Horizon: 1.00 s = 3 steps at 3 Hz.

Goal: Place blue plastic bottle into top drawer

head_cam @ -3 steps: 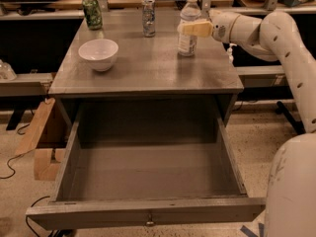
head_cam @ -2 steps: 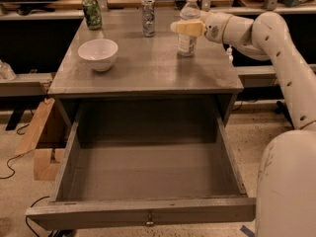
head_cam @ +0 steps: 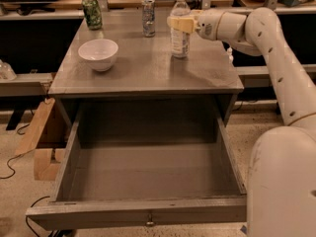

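Grey worktop (head_cam: pixel 148 75) holds the blue plastic bottle (head_cam: pixel 179 44) at one o'clock, the tool (head_cam: pixel 177 23) at its shoulder; clamped or not, I cannot tell. Grip squarely before lifting toward the top drawer (head_cam: pixel 113 216).

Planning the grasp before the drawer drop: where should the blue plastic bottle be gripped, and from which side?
Probably the straight mid-body of the blue plastic bottle, below its shoulder, approached level from the view's right, where the gripper is. It stands upright, and the silver can stands on its left.
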{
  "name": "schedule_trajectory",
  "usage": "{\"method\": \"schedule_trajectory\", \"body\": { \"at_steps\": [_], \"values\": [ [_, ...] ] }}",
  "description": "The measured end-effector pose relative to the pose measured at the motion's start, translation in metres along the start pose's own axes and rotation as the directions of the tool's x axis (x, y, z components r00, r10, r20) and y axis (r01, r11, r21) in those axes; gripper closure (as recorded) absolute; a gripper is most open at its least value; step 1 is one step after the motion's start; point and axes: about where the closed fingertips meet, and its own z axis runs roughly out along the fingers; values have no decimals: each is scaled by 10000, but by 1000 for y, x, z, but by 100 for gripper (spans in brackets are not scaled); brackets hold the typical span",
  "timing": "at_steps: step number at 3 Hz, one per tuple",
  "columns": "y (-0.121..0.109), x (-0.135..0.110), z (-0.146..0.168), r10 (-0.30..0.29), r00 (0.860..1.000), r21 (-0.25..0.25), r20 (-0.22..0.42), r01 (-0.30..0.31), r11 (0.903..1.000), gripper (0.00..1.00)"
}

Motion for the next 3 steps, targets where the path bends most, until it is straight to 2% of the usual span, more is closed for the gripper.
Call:
{"method": "schedule_trajectory", "body": {
  "at_steps": [1,2,3],
  "values": [
    [26,-28,-14,-797,9968,-229,17,797,9966,94],
    [86,-86,-57,-1934,9806,-185,332,1941,9808,100],
    [134,-99,-87,-2243,9735,-113,448,2251,9743,100]
  ]
}}
